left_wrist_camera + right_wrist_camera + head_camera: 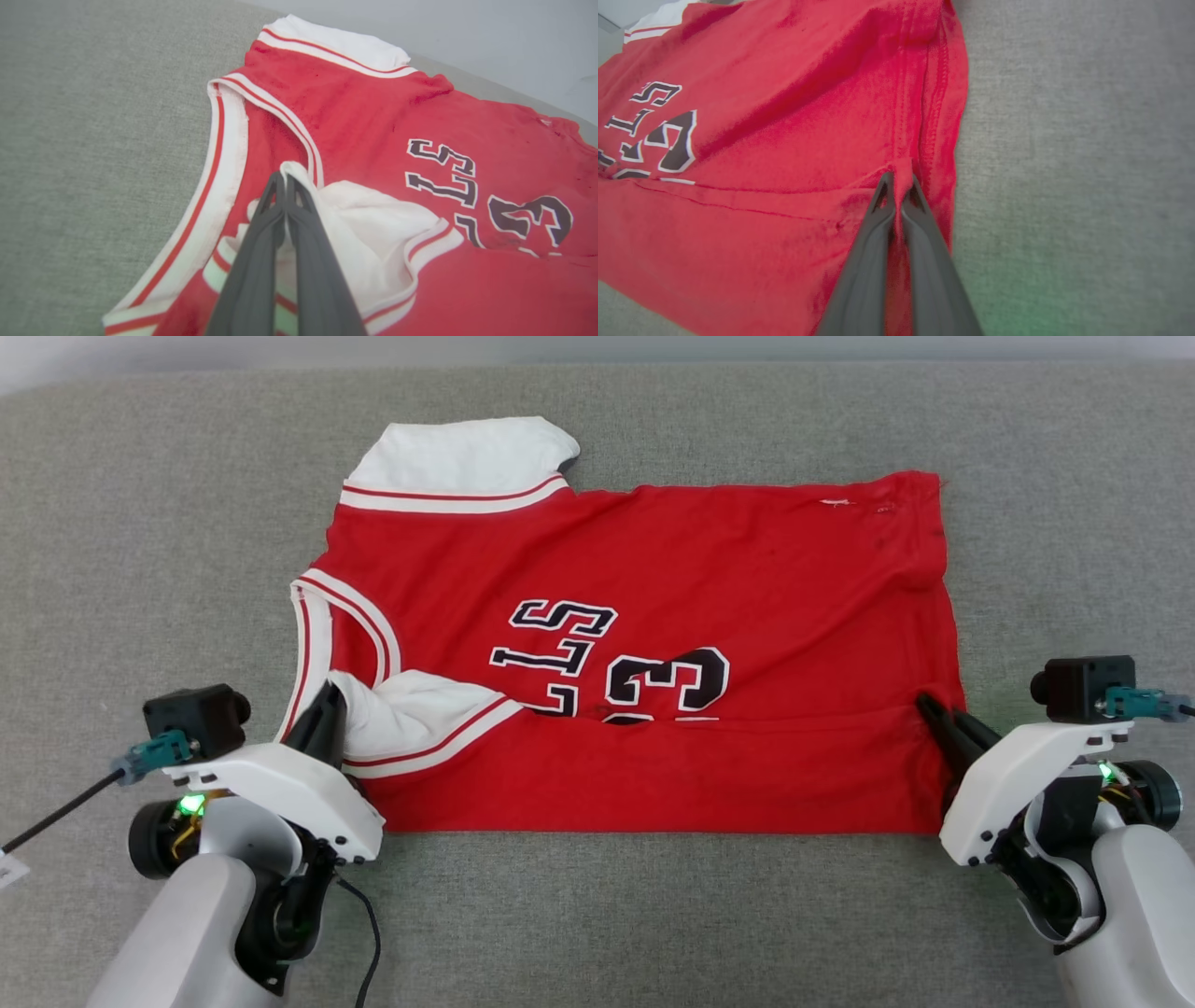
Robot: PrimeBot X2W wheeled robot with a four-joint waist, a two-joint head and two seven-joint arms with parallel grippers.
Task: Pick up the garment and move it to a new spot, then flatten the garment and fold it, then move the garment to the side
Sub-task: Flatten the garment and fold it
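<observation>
The garment (653, 588), a red jersey with white sleeves and black lettering, lies spread on the grey surface with its near long edge folded up over the front, covering the lower part of the letters. My left gripper (329, 695) is shut on the white near sleeve (373, 224) by the collar; the pinch shows in the left wrist view at my left gripper (285, 177). My right gripper (929, 705) is shut on the folded red hem (934, 116) at the right end, and the right wrist view has it (900, 179) pinching a ridge of cloth.
The grey fabric surface (597, 915) extends all around the jersey. A pale wall (597, 347) runs along its far edge. A black cable (369, 933) hangs by my left forearm.
</observation>
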